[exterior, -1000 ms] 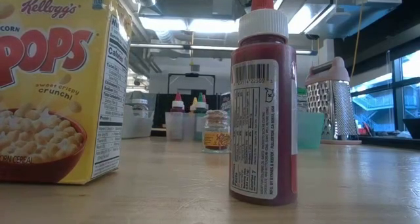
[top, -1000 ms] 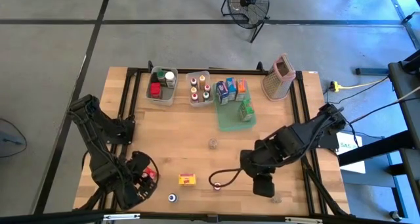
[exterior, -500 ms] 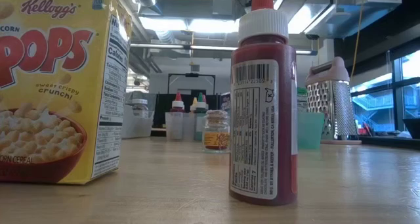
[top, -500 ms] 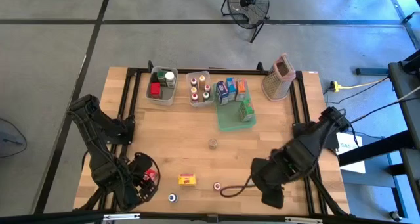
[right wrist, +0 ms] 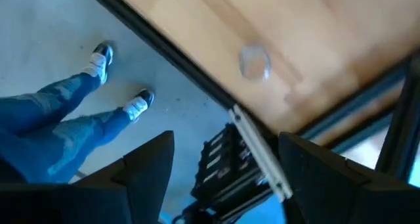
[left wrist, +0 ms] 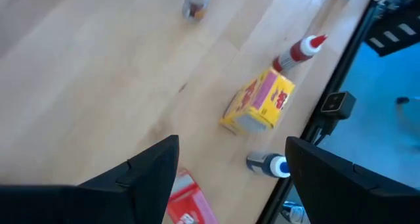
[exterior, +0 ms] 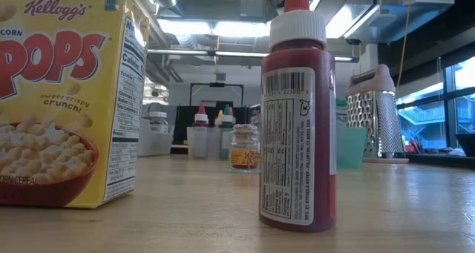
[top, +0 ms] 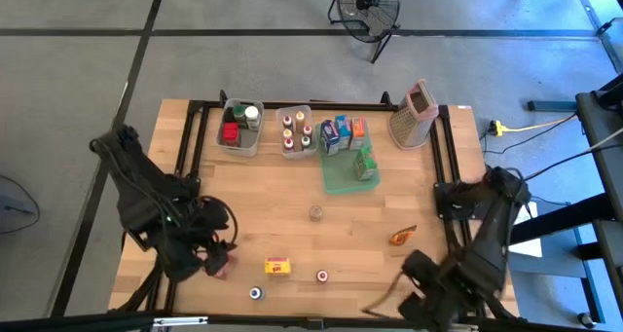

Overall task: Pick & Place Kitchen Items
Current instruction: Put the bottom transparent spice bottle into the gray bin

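Kitchen items lie loose near the table's near edge: a yellow carton, a red-capped bottle, a blue-capped jar, a small clear jar and an orange packet. A red carton lies flat on the wood at the near left. My left gripper hangs open above it, apart from it. My right gripper stands open over the table's near right corner, holding nothing. A small clear round thing sits on the wood by that edge.
Two clear bins with jars, a green tray with cartons and a box grater line the far side. A black frame rims the table. A person's legs stand on the floor by the near edge.
My right gripper has swung from beside the red-capped bottle toward the table's near right corner, rolling as it went, and uncovered the orange packet. My left gripper has risen a little and rolled; the red carton stays on the wood.
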Tool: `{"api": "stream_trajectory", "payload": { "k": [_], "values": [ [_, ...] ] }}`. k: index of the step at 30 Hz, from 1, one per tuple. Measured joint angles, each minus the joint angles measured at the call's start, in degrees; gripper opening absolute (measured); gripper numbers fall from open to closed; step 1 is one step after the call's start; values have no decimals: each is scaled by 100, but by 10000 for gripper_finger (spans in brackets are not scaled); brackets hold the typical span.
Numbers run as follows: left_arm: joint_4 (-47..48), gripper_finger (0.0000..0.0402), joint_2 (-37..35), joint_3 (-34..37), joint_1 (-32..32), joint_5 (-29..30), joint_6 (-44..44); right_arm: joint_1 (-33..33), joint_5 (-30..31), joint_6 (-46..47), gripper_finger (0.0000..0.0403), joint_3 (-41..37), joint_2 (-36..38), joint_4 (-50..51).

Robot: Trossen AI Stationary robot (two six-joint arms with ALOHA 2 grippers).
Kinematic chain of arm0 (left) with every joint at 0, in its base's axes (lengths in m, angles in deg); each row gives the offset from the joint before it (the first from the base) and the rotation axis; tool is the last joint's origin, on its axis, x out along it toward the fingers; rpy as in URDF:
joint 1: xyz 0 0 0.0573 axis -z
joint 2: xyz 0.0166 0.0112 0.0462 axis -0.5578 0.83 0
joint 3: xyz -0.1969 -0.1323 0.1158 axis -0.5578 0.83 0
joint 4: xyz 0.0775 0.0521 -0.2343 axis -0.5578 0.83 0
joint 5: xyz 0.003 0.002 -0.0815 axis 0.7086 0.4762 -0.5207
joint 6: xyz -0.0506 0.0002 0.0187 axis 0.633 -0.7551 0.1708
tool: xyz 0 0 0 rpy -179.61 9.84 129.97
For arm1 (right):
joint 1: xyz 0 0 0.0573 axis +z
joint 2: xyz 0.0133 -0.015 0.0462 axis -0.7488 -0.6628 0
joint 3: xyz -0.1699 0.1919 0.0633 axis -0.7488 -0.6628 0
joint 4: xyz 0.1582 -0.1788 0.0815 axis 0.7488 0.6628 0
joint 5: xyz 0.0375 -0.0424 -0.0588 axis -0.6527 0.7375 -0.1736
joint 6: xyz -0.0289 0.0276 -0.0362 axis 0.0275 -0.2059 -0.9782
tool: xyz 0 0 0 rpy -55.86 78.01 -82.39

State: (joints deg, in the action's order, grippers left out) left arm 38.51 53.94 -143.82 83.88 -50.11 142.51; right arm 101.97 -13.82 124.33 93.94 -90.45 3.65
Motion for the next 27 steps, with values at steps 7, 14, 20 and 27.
{"api": "stream_trajectory", "payload": {
  "k": [7, 14, 20, 27],
  "values": [
    [-4, 274, -253, 0, -185, 66, -874, 938, 539, 1940, 275, -705, -2, -1322],
    [-12, 274, -261, 0, -491, -127, -1488, 1376, 956, 2683, 275, -1487, -145, -2121],
    [-90, 274, -260, 0, -704, -393, -1443, 1429, 970, 2537, 275, -1865, -428, -2244],
    [-642, 274, -259, 0, -697, -456, -1436, 1445, 1021, 2488, 275, -1899, -855, -2179]
  ]
}}
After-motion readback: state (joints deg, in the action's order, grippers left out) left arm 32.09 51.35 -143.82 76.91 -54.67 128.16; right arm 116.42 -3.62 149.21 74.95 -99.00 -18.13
